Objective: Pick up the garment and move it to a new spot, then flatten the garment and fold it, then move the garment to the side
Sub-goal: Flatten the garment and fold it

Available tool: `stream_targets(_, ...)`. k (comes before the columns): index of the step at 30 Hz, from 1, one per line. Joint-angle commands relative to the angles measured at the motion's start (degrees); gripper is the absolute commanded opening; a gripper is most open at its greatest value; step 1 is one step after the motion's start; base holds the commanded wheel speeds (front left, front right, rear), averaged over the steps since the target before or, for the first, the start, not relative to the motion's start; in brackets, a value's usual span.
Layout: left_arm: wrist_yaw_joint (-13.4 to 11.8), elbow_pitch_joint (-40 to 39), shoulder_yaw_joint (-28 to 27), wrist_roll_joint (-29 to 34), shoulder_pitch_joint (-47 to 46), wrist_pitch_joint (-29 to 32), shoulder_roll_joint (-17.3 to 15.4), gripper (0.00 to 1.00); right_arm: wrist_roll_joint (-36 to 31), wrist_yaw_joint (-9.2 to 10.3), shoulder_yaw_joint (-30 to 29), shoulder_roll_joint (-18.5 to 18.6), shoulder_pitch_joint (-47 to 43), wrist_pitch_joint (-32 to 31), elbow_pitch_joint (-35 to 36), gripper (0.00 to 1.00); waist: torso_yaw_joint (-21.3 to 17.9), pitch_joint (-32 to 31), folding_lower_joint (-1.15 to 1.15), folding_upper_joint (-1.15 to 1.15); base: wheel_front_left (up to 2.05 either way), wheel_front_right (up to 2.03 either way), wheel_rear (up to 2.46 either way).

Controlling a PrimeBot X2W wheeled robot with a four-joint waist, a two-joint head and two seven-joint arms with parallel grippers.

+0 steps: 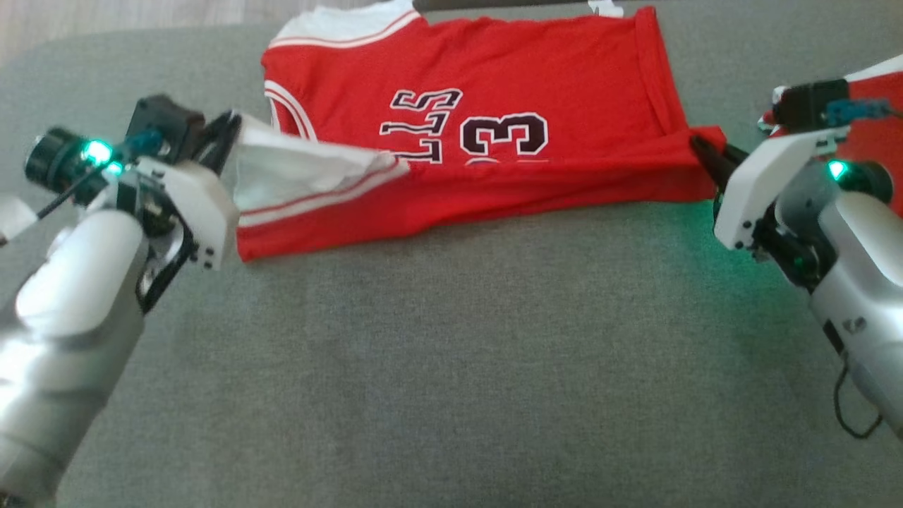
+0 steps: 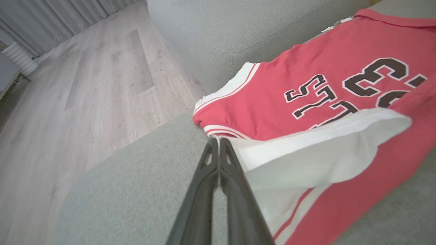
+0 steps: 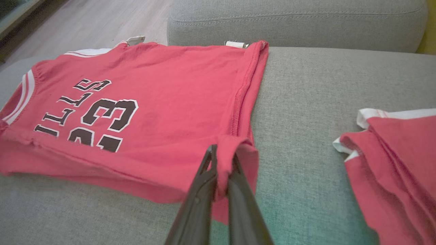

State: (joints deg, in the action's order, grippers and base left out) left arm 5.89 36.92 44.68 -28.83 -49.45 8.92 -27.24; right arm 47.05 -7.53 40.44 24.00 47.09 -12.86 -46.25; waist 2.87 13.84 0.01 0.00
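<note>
Jersey (image 1: 508,70) lettered LLS, numeral 3

The jersey (image 1: 494,70) reads "LLS" and "3" (both partly covered).

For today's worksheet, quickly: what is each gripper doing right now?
Left gripper: shut on the jersey, white-trimmed end.
Right gripper: shut on the jersey, hem corner.

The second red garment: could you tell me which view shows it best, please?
The right wrist view: the second red garment lies unobstructed on the cushion, beside the jersey. The head view catches a sliver behind the right gripper; the left wrist view faces the jersey's far end.
</note>
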Motion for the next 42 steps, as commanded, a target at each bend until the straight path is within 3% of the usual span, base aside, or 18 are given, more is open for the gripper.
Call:
stream_targets(1, -0.02, -0.54, -2.07, 0.64, -4.46, -0.77, -2.01, 0.0, -0.48, 0.04, 0.25, -0.06, 1.86, 0.24, 0.97, 0.0, -0.23, 0.81, -0.01, 0.0, 0.0, 0.0, 0.0)
stream_targets(8, -0.73, 8.02, -1.01, 3.87, -11.62, -5.76, 1.14, 0.0, -2.15, 0.04, 0.99, -1.64, 6.91, 1.48, -2.9, 0.01, -0.64, 4.49, -0.01, 0.0, 0.0, 0.0, 0.0)
stream_targets(9, -1.8, 9.06, -1.1, 4.48, -12.58, -7.38, 1.68, 0.94, -3.12, 0.04, 0.77, -1.72, 7.88, 2.82, -3.98, 0.95, -0.66, 4.93, -0.01, 0.0, 0.0, 0.0, 0.0)
stream_targets(10, -2.88, 10.1, -1.18, 5.08, -13.39, -9.13, 2.2, 1.0, -3.93, 0.04, 0.44, -2.07, 8.77, 4.22, -5.1, 1.0, -0.69, 5.27, -0.01, 0.0, 0.0, 0.0, 0.0)
stream_targets(15, -9.41, 13.58, -4.9, 4.56, -15.5, -21.11, 5.35, 1.0, -5.71, 0.04, -3.64, -4.98, 11.88, 16.29, -8.59, 1.0, -0.5, 5.44, -0.01, 0.0, 0.0, 0.0, 0.0)
stream_targets(18, -11.54, 12.07, -9.02, 2.12, -14.47, -23.68, 7.38, 1.0, -5.56, 0.04, -6.72, -6.87, 11.66, 24.01, -9.65, 1.0, 0.0, 4.15, -0.01, 0.0, 0.0, 0.0, 0.0)
stream_targets(22, -14.0, 0.48, -15.37, 2.93, -8.52, -23.88, 8.2, 1.0, -7.04, 0.04, -12.0, -8.83, 9.82, 27.69, -8.68, 1.0, 0.69, 1.67, -0.01, 0.0, 0.0, 0.0, 0.0)
stream_targets(25, -15.22, -7.8, -19.64, 4.62, -1.14, -23.89, 8.98, 1.0, -12.57, 0.04, -19.86, -9.57, 6.15, 27.82, -2.24, 1.0, 0.99, -0.07, -0.01, 0.0, 0.0, 0.0, 0.0)
stream_targets(29, -16.47, -16.55, -24.6, 6.83, 9.64, -23.9, 11.53, 1.0, -23.39, 0.04, -31.27, -14.61, -4.63, 27.84, 6.86, 1.0, 1.45, -2.29, -0.01, 0.0, 0.0, 0.0, 0.0)
stream_targets(31, -16.77, -21.17, -27.06, 9.21, 17.03, -23.9, 13.72, 1.0, -30.79, 0.04, -38.01, -18.91, -13.08, 27.84, 13.98, 1.0, 1.71, -3.46, -0.01, 0.0, 0.0, 0.0, 0.0)
stream_targets(35, -16.23, -23.63, -29.28, 11.63, 25.34, -23.91, 16.73, 1.0, -36.74, 0.04, -41.78, -20.93, -23.12, 27.85, 22.51, 1.0, 1.9, -4.97, -0.01, 0.0, 0.0, 0.0, 0.0)
stream_targets(42, -14.04, -23.15, -32.36, 14.84, 31.85, -23.91, 20.19, 1.0, -33.86, 0.04, -40.11, -21.1, -33.21, 27.85, 28.54, 1.0, 1.8, -5.95, -0.01, 0.0, 0.0, 0.0, 0.0)
